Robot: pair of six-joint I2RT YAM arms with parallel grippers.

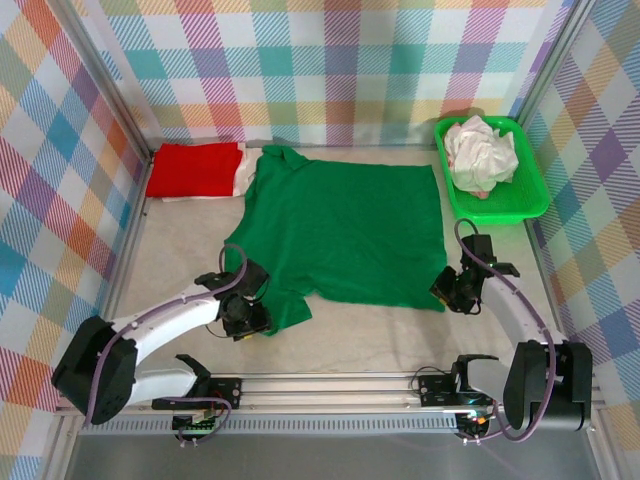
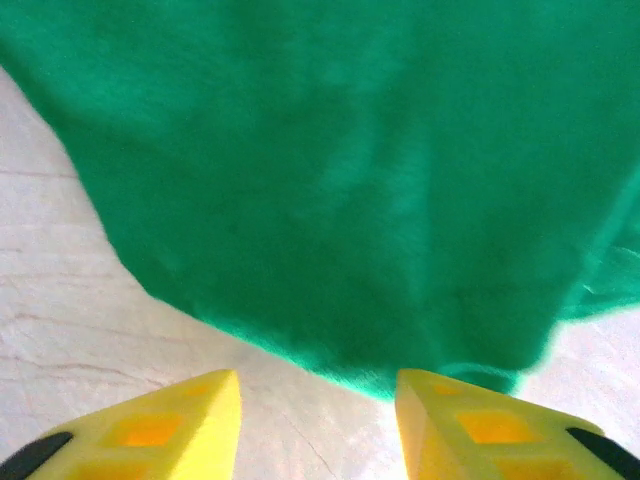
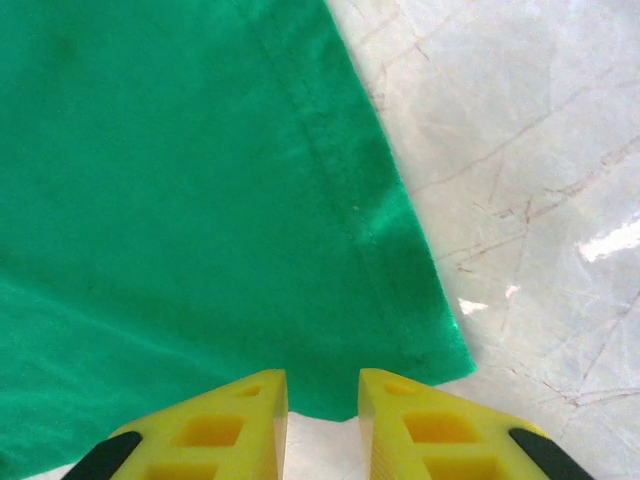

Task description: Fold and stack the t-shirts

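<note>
Nearest me, my left tool point(image 2: 318, 390) stands with jaws partly open at the near-left edge of the dark green t-shirt point(image 1: 345, 225). My right tool point(image 3: 322, 392) shows a narrow gap at the shirt's near-right hem corner. That shirt lies spread on the desk point(image 1: 180, 240). A folded red t-shirt point(image 1: 195, 168) sits far left. Far right, the green tray point(image 1: 497, 211) holds crumpled white t-shirts point(image 1: 480, 152).

Green t-shirt point(image 2: 350, 180) blurred up close, white shirt point(image 1: 240, 172) mostly under red shirt point(image 1: 195, 168)
</note>
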